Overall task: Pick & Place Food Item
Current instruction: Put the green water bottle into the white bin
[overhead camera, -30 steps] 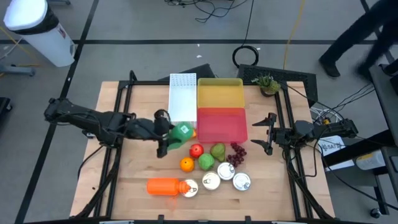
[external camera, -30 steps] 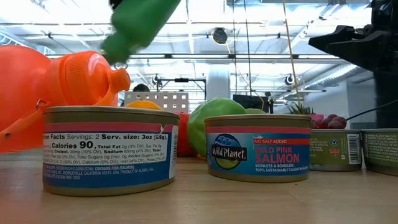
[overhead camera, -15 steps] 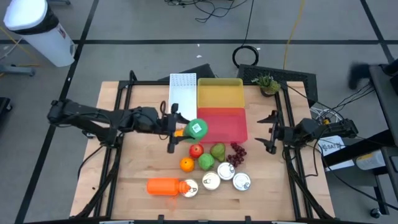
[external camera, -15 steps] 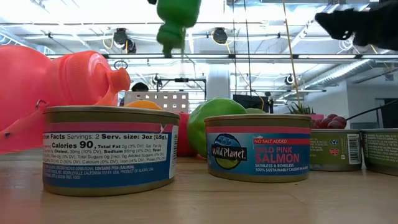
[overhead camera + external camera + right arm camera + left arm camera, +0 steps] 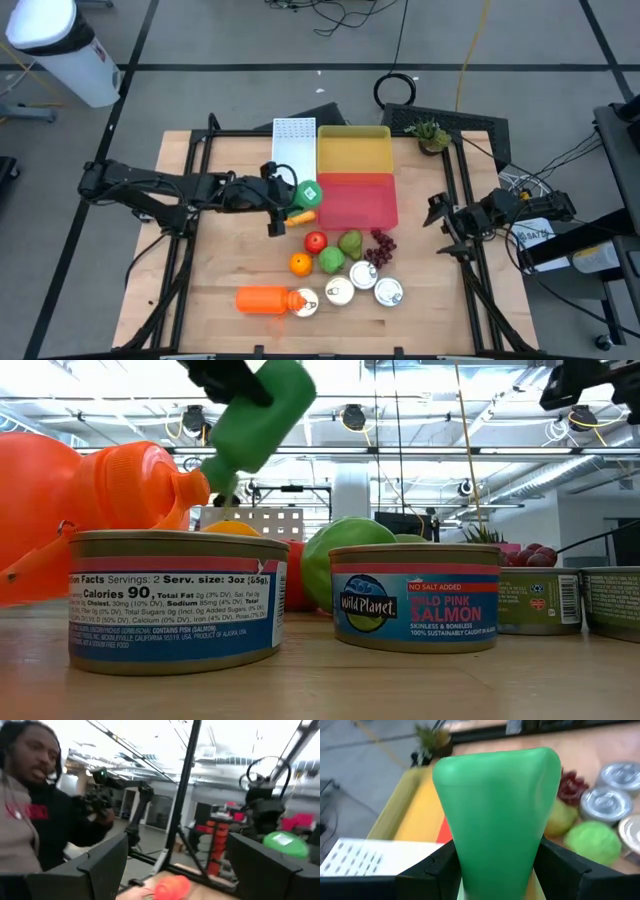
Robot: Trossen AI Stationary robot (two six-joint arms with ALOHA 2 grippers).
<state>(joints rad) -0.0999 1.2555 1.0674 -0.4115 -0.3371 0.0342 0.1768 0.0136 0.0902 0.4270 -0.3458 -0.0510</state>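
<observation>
My left gripper is shut on a green squeeze bottle with a white label. It holds the bottle in the air beside the left edge of the red bin. In the low view the bottle hangs tilted, cap down. My right gripper waits open at the table's right side, touching nothing. On the table in front of the bins lie an apple, an orange, a pear, a green fruit and grapes. My left gripper pinches the green bottle's body between its two fingers, one on each side, below the wide end. It comes slanting down from the table's left. The bottle is lifted clear and tilted, its cap end lower than its wide end.
A yellow bin and a white perforated rack stand beyond the red bin. Several tins and an orange bottle lie near the table's near edge. An orange item lies under the held bottle. A person shows beyond the table.
My left gripper carried the green bottle toward the table's right, then slightly back and toward the far edge. The bottle turned in the air, from tilted to cap straight down to tilted again. My right gripper rose and shifted a little toward the near edge.
</observation>
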